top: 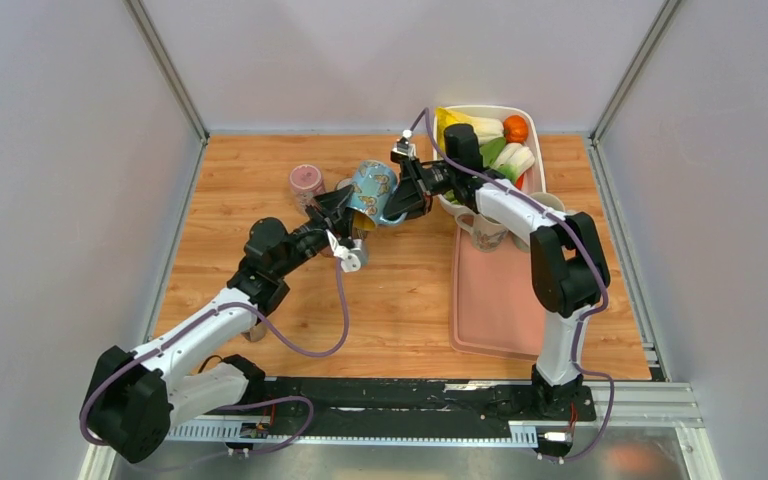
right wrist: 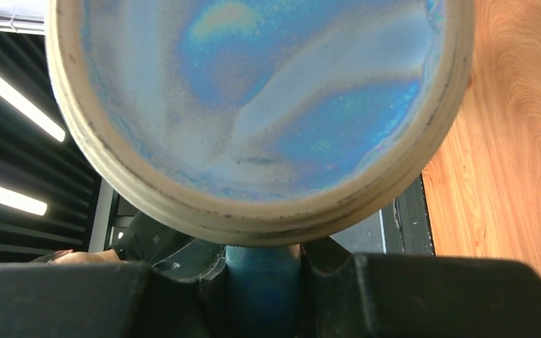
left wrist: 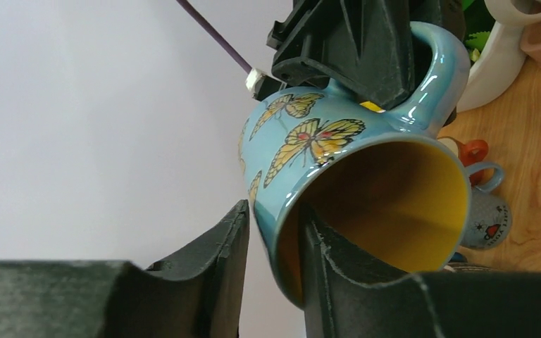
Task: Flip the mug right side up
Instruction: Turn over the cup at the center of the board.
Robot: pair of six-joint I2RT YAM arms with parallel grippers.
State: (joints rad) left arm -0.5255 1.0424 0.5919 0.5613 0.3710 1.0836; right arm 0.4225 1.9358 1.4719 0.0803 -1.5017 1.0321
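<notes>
The right gripper [right wrist: 264, 278] is clamping the tilted butterfly mug [left wrist: 310, 141] by its handle. The left gripper [left wrist: 276, 218] is straddling the rim; gripping or not, I cannot tell.

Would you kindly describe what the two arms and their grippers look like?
The left arm and right arm have white links and black joints, with a purple cable looping along each. The left gripper and right gripper are black, each with two blocky fingers.
</notes>
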